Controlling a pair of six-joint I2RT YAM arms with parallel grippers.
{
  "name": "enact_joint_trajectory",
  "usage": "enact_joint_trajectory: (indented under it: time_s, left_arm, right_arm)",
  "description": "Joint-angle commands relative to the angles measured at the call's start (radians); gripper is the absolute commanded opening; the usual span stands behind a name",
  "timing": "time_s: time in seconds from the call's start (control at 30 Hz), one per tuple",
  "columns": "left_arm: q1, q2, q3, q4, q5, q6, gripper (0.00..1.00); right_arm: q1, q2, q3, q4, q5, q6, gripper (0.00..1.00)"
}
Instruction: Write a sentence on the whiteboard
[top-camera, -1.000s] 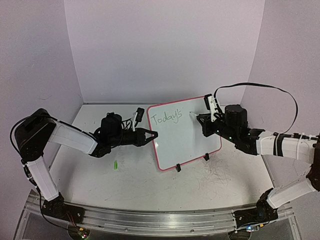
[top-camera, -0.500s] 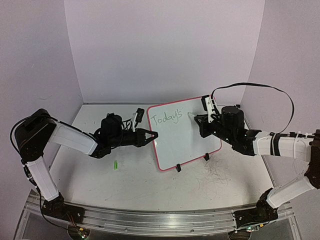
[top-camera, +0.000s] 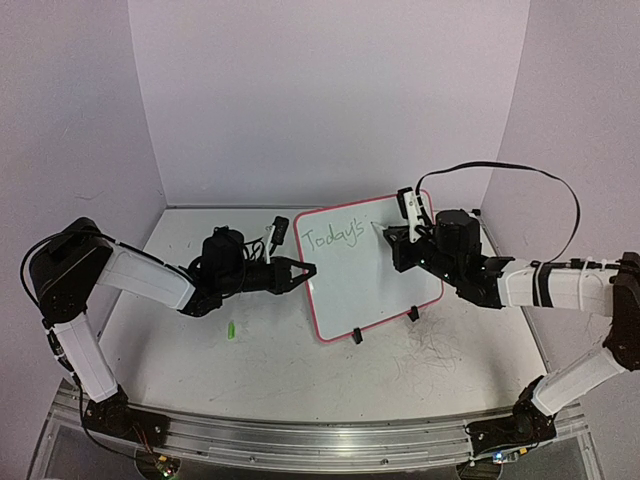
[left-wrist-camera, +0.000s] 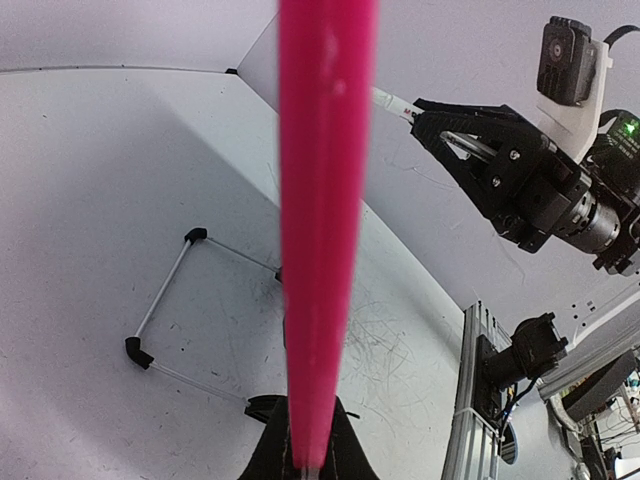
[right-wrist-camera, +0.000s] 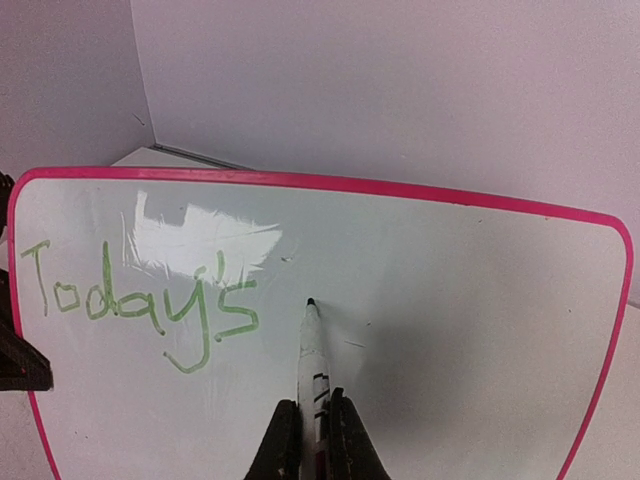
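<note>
My left end effector (top-camera: 303, 269) is clamped on the board (top-camera: 372, 285) at its left pink rim (left-wrist-camera: 325, 180), which runs straight up between the fingers in the left wrist view. The board stands propped on its black feet (top-camera: 356, 336) mid-surface (top-camera: 270, 370), toward the back wall. My right end effector (right-wrist-camera: 316, 430) is closed on a white marker (right-wrist-camera: 312, 350). Its tip sits at the board face just right of the green writing (right-wrist-camera: 140, 300), "Today's"; I can't tell whether it touches. A small green bit (top-camera: 232, 329) lies on the surface near my left arm.
</note>
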Motion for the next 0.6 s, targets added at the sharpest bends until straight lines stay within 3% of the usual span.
enact_joint_trajectory:
  time_s: [0.0,0.57]
  left_arm:
    - [-0.014,-0.015,-0.003,0.008,0.001,0.010,0.00]
    - [-0.013,-0.016,0.001,0.009,0.003,0.010,0.00]
  right_arm:
    - [0.005,0.014,0.049,0.051,0.021,0.007,0.00]
    - [0.011,0.015,0.023,0.013,0.046,0.063,0.00]
